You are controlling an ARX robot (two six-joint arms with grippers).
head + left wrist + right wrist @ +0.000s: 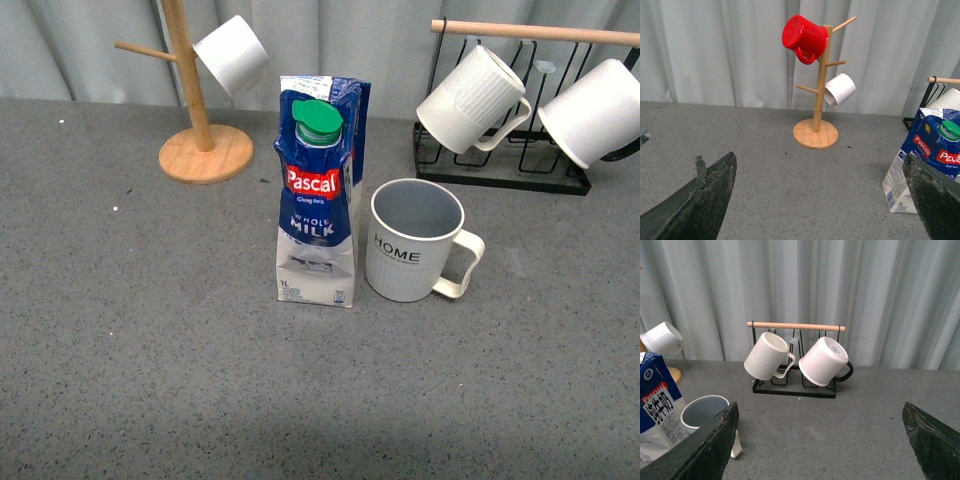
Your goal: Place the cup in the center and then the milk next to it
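While both end effectors gape wide and empty, milk (316,205) stands beside cup (414,240).

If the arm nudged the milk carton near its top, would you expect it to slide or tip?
Probably tip: the milk carton stands tall on a narrow base. Its dented waist suggests soft walls that may buckle. Falling rightward, it would likely strike the cup close beside it.

Front view: neither arm appears. The mug tree (196,120) is cut off above its lower pegs, and the wire rack (500,160) runs past the right edge. Left wrist view: the milk carton (925,160) is clipped by the frame and by a gripper finger (935,195). Right wrist view: the cup (702,412) is partly hidden, its lettering unseen.
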